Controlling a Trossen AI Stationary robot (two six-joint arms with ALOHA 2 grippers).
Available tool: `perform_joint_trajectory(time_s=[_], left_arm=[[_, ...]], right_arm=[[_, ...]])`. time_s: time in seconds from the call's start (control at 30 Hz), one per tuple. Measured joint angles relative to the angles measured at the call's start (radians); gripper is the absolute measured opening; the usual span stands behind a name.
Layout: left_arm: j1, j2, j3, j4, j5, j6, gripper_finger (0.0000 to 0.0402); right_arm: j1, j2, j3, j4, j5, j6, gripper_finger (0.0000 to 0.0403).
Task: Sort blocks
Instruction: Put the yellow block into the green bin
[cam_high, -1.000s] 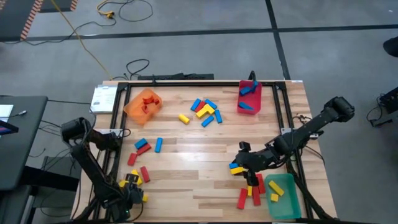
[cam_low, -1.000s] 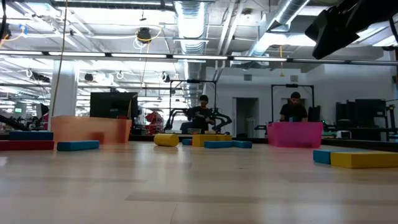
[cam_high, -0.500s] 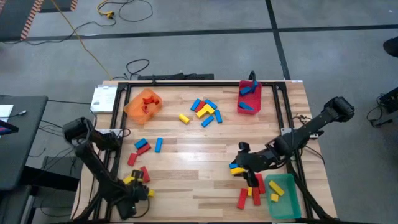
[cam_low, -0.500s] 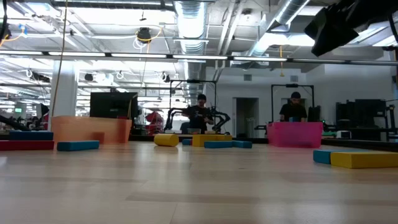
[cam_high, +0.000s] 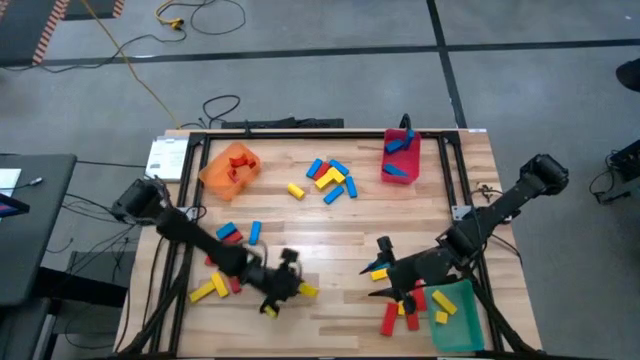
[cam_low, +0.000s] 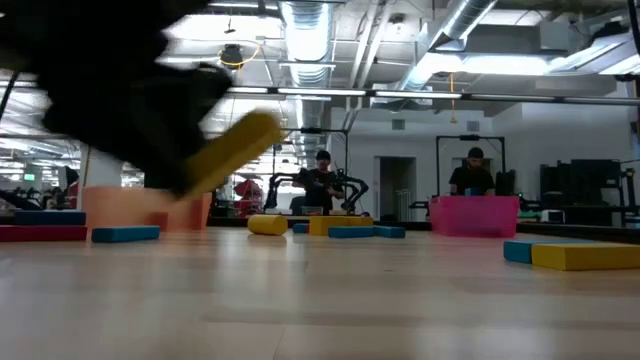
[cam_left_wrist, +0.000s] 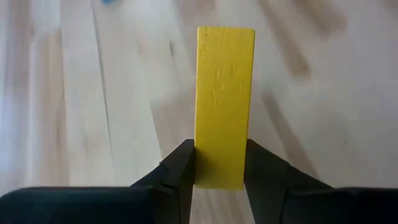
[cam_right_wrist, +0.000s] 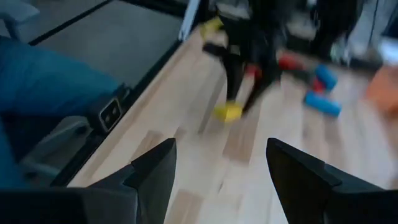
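My left gripper (cam_high: 297, 289) is shut on a yellow block (cam_left_wrist: 224, 93), held above the table near its front edge, left of the middle. The low view shows this block (cam_low: 235, 150) tilted and well clear of the wood. My right gripper (cam_high: 384, 270) hovers open at the near right, over a yellow and a blue block (cam_low: 560, 255) lying flat on the table. More red, blue and yellow blocks (cam_high: 402, 312) lie flat at the centre back (cam_high: 328, 178), on the left (cam_high: 232, 235) and beside the green bin. My left gripper pinches the yellow block's two long sides at its near end (cam_left_wrist: 219, 174) between the two fingers. The block lies along the fingers and sticks out forward past their tips. It is lifted clear of the table and tilted, far end higher.
An orange bin (cam_high: 230, 165) stands at the back left, a red bin (cam_high: 400, 158) at the back right and a green bin (cam_high: 455, 312) at the near right corner. A yellow block (cam_high: 207, 290) lies near the left front. People sit in the room beyond the table.
My left gripper has swung from the near left corner toward the table's right along the front edge, turning as it went, with the yellow block lifted clear. My right gripper has rolled about its wrist and shifted slightly, staying open.
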Motion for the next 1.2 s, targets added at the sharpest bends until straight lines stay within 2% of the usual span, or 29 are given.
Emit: perform_joint_trajectory(time_s=[0.1,0.23,0.33,0.43,0.67,0.77,1.2], left_arm=[[0.106,-0.001,0.0,0.111,0.189,0.065,0.0104],[0.222,-0.001,0.0,0.224,0.439,0.078,0.0104],[0.281,-0.001,0.001,0.309,0.591,0.065,0.0104],[0.322,-0.001,0.002,0.367,0.691,0.051,0.0104],[0.38,-0.001,0.003,0.382,0.78,0.034,0.0104],[0.391,-0.001,0.003,0.393,0.806,0.036,0.0104],[0.402,-0.001,0.026,0.444,0.828,0.036,0.0105]], right_arm=[[0.011,0.003,0.0,0.051,0.002,-0.108,0.0265],[0.009,0.045,0.0,0.113,0.021,-0.204,0.0265],[-0.013,0.095,0.0,0.151,0.022,-0.26,0.0265],[-0.041,0.146,0.0,0.212,0.022,-0.302,0.0265],[-0.08,0.212,0.002,0.356,0.016,-0.373,0.0265],[-0.099,0.214,0.005,0.353,-0.049,-0.362,0.0264],[-0.137,0.214,0.006,0.394,-0.089,-0.358,0.0222]])
